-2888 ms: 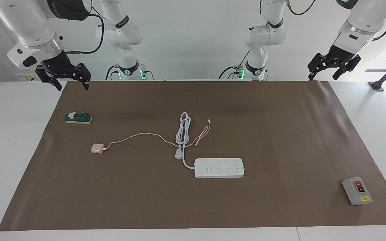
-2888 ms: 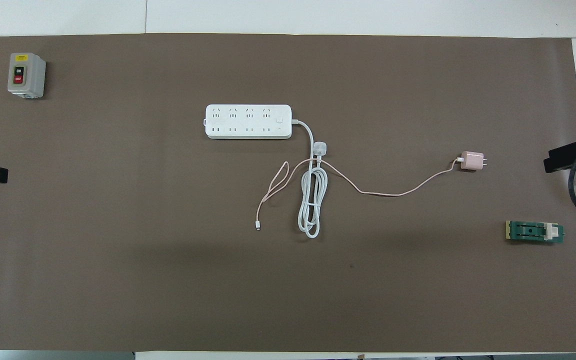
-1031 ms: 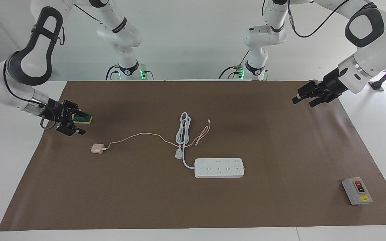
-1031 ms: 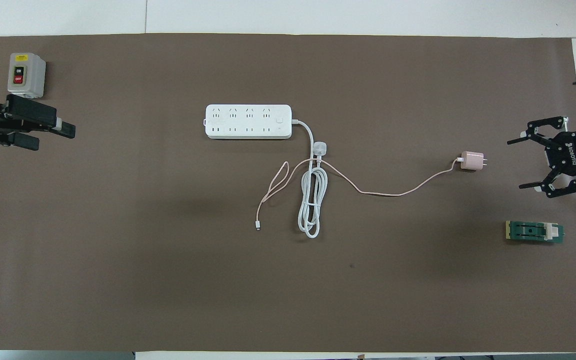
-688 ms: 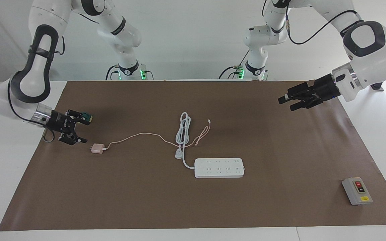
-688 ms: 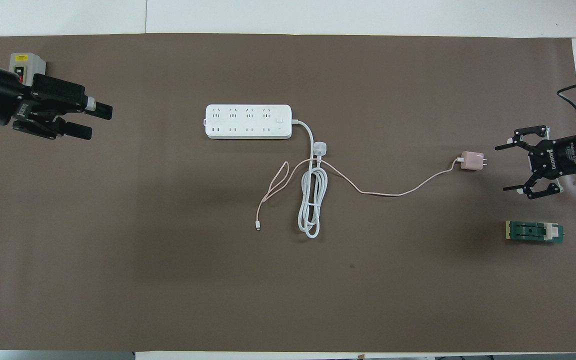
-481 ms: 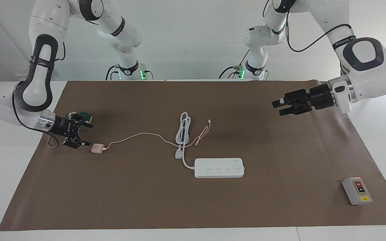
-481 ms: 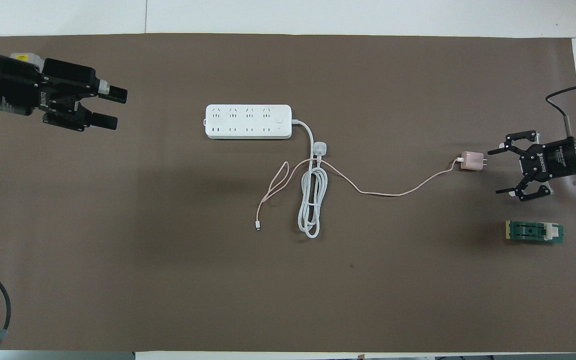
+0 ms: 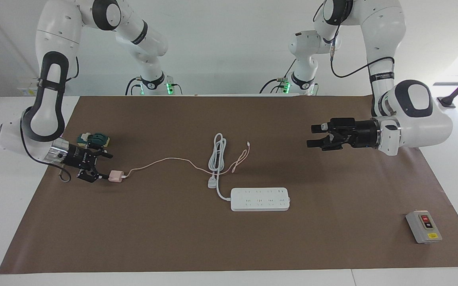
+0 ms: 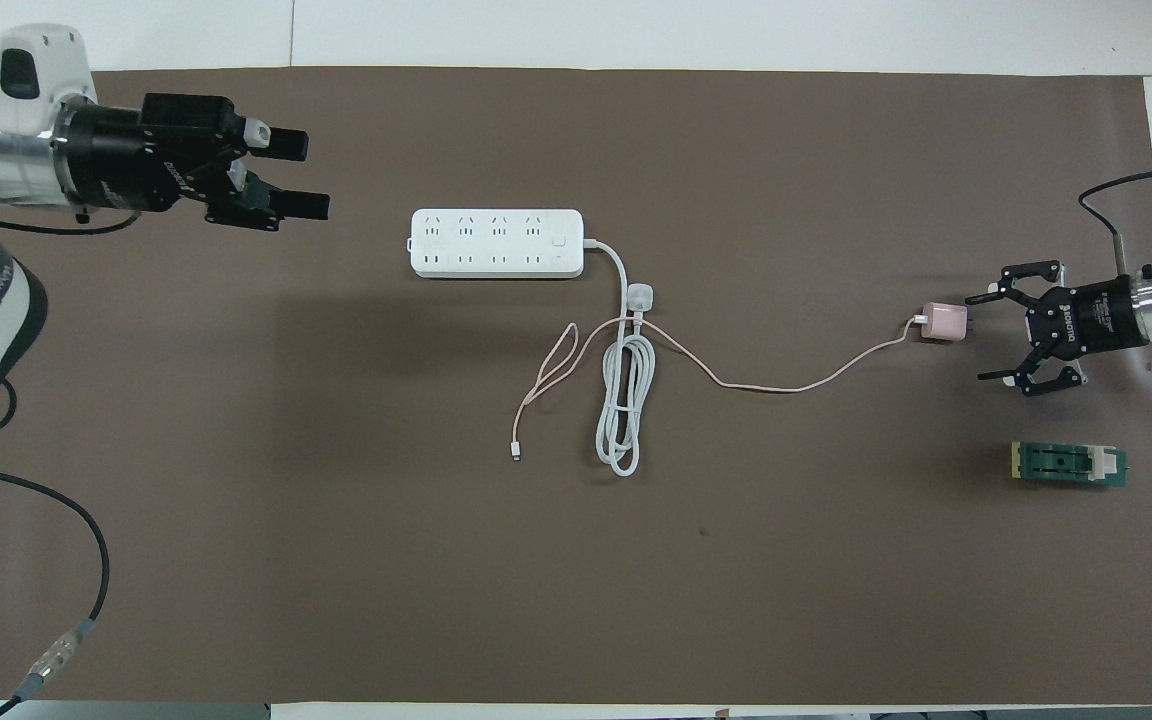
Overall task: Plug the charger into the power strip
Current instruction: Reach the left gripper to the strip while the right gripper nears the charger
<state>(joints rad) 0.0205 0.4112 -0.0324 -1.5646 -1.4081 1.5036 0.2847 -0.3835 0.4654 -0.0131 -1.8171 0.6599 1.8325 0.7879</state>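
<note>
Right gripper (image 9: 102, 165) jaws wide open just beside the charger (image 9: 115, 176), holding nothing; left gripper (image 9: 312, 136) open, raised over bare mat (image 9: 229, 246), its height clear only in the facing view

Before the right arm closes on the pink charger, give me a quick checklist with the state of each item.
1. Right tool open: ok, its fingertips stand apart.
2. Right tool lined up with the charger: ok, it sits low at the charger's prong end.
3. Charger between the fingertips: not ok, it lies just ahead of them.
4. Charger cable free to follow: cannot tell, it crosses the white cord.
5. Power strip sockets facing up, uncovered: ok.
6. Left tool open and out of the way: ok, it hangs over bare mat toward the left arm's end.
</note>
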